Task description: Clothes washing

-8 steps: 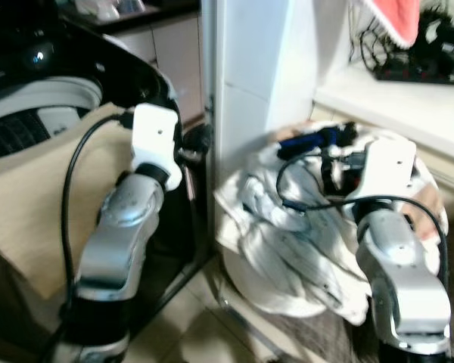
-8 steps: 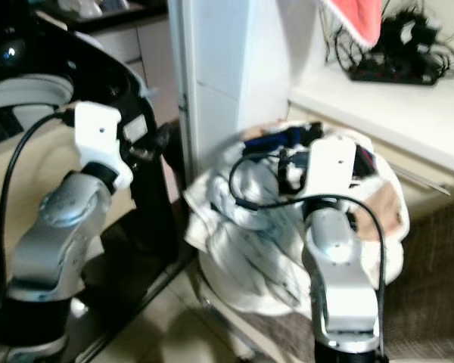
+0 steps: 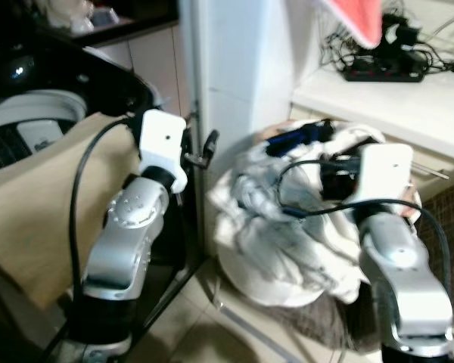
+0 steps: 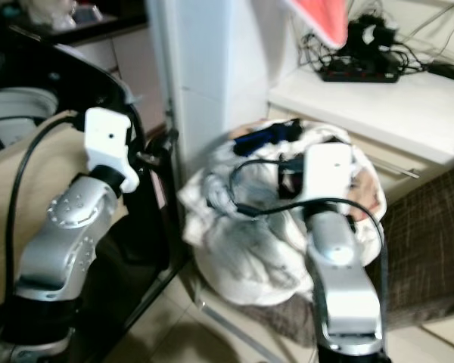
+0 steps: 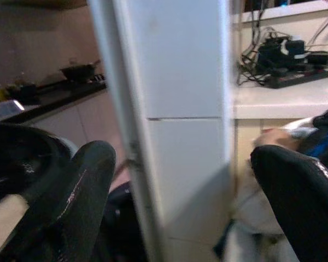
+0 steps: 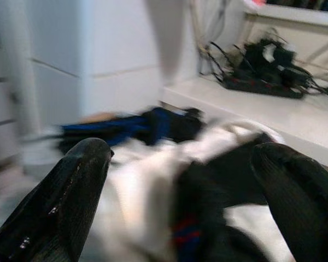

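Note:
A heap of white clothes [image 3: 287, 234], with a blue piece [image 3: 295, 138] and dark pieces on top, fills a white basket [image 3: 261, 286] on a brown seat beside a white pillar. The washing machine [image 3: 38, 113] stands at the left with its black lid up and a beige cloth [image 3: 30, 212] draped over its front. My left gripper [image 3: 204, 147] is held between machine and pillar, open, with nothing between its fingers [image 5: 82, 191]. My right gripper [image 3: 334, 175] hovers over the top of the heap, open and empty; its fingers [image 6: 76, 191] frame the blue and dark clothes.
The white pillar [image 3: 234, 76] rises between the machine and the basket. Behind the heap is a white ledge [image 3: 393, 98] with a power strip and tangled cables [image 3: 382, 68]. A red cloth [image 3: 356, 17] hangs at the top. Brown fabric [image 4: 431, 227] lies at the right, tiled floor below.
The whole picture has shifted, so the camera has moved. Both arms keep nearly the same pose, and both grippers stay open and empty.

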Available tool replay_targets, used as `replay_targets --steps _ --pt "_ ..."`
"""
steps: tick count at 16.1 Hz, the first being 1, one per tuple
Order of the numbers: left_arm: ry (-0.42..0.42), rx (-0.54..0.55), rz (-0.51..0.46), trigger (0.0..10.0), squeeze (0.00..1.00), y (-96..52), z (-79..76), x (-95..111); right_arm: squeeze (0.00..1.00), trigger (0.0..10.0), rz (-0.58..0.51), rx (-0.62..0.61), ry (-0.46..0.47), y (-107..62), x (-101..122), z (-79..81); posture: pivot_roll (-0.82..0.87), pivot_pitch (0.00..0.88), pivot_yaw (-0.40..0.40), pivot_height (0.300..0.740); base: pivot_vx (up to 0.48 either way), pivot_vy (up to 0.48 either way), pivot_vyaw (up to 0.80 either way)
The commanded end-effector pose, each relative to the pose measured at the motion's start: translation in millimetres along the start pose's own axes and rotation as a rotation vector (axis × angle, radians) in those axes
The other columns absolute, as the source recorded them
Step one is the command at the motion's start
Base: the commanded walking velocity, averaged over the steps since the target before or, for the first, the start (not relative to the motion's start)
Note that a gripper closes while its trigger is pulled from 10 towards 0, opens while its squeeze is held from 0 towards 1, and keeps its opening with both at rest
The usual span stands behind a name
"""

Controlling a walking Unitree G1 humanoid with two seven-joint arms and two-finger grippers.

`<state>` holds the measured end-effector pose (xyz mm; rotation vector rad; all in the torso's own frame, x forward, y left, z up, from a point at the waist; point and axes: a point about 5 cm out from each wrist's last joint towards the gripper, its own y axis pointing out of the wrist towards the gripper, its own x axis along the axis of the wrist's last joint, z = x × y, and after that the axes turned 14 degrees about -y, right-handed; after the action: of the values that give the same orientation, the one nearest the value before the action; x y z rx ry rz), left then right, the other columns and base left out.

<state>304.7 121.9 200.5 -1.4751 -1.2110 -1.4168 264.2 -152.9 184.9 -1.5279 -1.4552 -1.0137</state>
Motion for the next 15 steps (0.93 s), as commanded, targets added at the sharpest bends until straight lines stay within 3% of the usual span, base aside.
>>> replay_targets --steps 1,4,7,9,11,15 --pt "0.000 -0.022 -0.001 10.0 0.00 2.6 -6.3 0 0.00 10.0 -0.011 -0.033 -0.020 -0.8 0 -8.4 -0.10 0.000 0.004 0.740 0.000 0.469 0.00" --pt "0.028 -0.026 0.007 10.0 0.00 3.8 -8.4 -1 0.00 10.0 -0.010 -0.055 -0.023 -0.1 0 -11.6 -0.10 0.000 0.008 0.740 0.000 0.312 0.68" --pt "0.041 -0.017 0.006 10.0 0.00 5.1 -10.7 0 0.00 10.0 -0.010 -0.092 0.015 -0.1 0 -15.3 -0.10 0.000 0.012 0.740 0.000 -0.480 0.00" --pt "0.000 -0.010 -0.008 10.0 0.00 6.5 -11.7 2 0.00 10.0 -0.006 -0.102 0.006 -0.2 0 -17.7 -0.11 0.000 0.013 0.740 0.000 0.000 0.00" --pt "0.026 -0.044 -0.006 10.0 0.00 6.9 -14.6 1 0.00 10.0 0.001 -0.101 0.014 0.1 -1 -17.7 -0.11 0.000 0.012 0.740 0.000 0.000 0.00" --pt "-0.010 -0.023 -0.013 10.0 0.00 5.7 -13.1 1 0.00 10.0 0.009 -0.105 0.024 1.0 -2 -20.2 -0.12 0.000 0.004 0.740 0.273 0.000 -0.73"
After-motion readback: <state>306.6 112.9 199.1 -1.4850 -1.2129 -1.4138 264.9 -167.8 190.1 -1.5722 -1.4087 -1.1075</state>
